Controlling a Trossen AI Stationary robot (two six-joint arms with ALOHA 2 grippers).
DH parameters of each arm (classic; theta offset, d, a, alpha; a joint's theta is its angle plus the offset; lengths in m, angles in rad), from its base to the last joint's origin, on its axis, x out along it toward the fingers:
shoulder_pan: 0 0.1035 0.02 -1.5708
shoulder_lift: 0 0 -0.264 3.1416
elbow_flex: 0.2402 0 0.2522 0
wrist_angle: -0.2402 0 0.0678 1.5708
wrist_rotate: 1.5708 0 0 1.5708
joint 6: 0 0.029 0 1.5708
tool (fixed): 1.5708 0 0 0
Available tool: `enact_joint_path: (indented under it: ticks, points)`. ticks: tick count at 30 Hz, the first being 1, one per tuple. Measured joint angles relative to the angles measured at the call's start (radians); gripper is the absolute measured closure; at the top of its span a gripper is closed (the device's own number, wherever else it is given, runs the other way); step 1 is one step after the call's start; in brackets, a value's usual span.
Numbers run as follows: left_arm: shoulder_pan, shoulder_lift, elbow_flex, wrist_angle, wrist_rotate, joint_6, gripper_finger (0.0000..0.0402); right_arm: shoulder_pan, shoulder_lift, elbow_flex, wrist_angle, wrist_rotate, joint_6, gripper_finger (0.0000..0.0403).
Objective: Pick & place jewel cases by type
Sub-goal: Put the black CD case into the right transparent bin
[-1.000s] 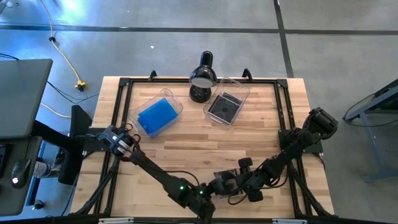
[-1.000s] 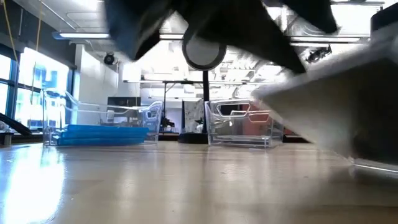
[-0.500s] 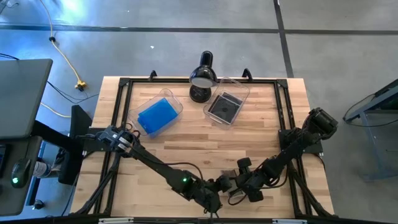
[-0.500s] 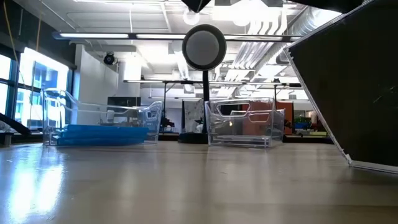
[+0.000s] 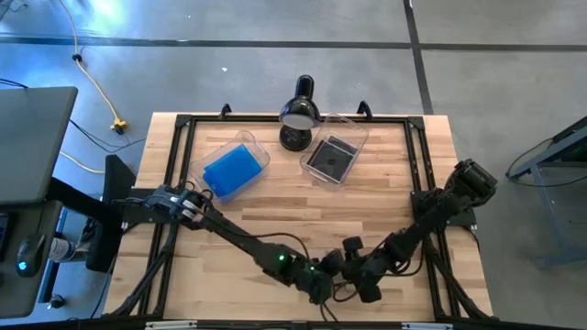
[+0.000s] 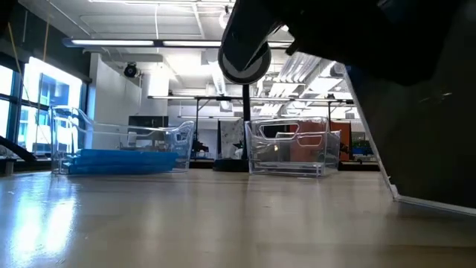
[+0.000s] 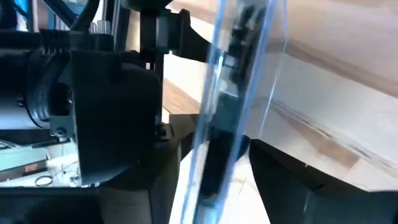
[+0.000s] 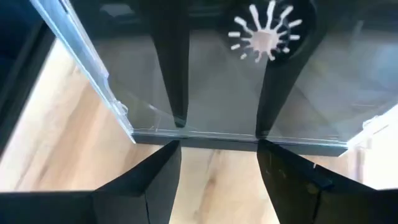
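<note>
clear jewel case (image 8: 236,93) on edge at the tabletop (image 5: 275,206) front, between the left gripper's jaws

no readable text, labels or numbers, background perhaps too blurred

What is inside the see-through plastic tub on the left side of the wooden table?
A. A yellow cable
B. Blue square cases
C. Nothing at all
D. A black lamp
B: the high view shows the clear plastic tub filled with flat blue square plastic cases, and the low view shows them stacked in it.
</note>
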State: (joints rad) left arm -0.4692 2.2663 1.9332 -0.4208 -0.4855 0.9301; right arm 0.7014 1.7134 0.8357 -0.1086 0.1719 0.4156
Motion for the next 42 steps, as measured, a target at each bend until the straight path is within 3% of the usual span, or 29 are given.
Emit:
enact_joint_path:
  ticks: [15, 25, 35, 38, 42]
  points:
    - [-0.009, -0.001, 0.004, -0.07, 0.031, 0.008, 0.033, 0.008, 0.0, 0.002, -0.036, 0.016, 0.025, 0.0194]
    - [-0.015, -0.002, 0.004, -0.102, 0.11, -0.047, 0.0365, 0.005, -0.052, 0.001, -0.043, -0.021, 0.009, 0.0194]
    - [-0.039, -0.003, 0.004, -0.105, 0.11, -0.076, 0.0372, 0.006, -0.246, 0.001, -0.137, 0.118, -0.051, 0.0194]
    - [-0.041, -0.003, 0.004, -0.105, 0.055, -0.098, 0.0372, 0.006, -0.318, 0.001, -0.154, 0.138, -0.043, 0.0194]
    - [-0.05, -0.003, 0.004, -0.103, -0.114, -0.097, 0.0372, 0.008, -0.416, 0.001, -0.157, 0.148, -0.008, 0.0194]
